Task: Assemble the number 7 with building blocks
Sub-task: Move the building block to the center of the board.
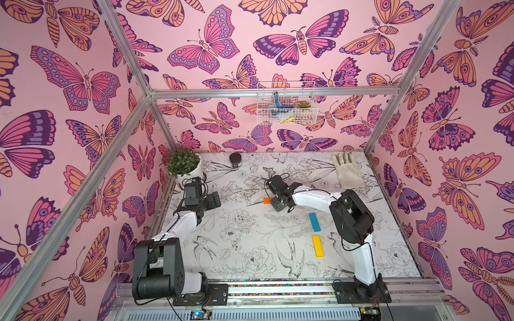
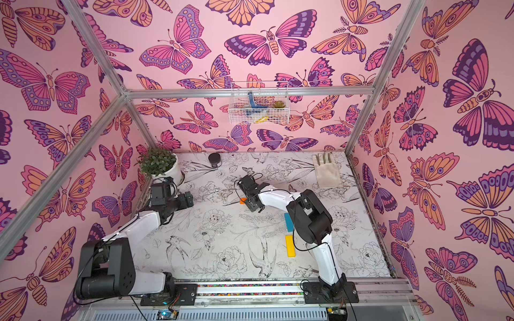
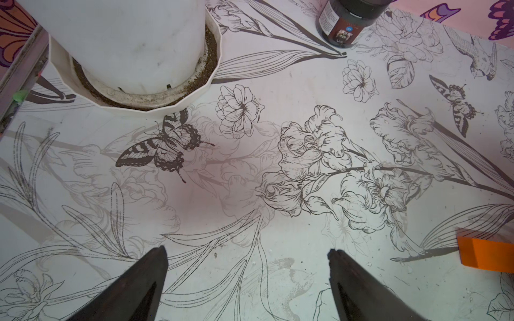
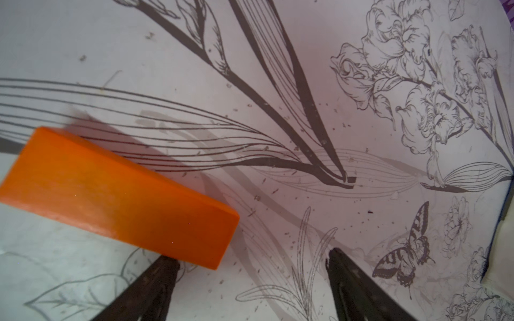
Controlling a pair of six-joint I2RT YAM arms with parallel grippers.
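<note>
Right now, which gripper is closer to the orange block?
Right. The right gripper is open, with the orange block lying just beside its jaws. The left gripper, also open, sits well apart from it, near the plant pot.

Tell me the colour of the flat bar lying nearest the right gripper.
Orange; the flat rectangular bar shows best in the right wrist view.

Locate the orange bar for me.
In both top views the orange bar lies flat mid-table, partly hidden by the right tool, farther from the robot's base than the blue bar.
</note>
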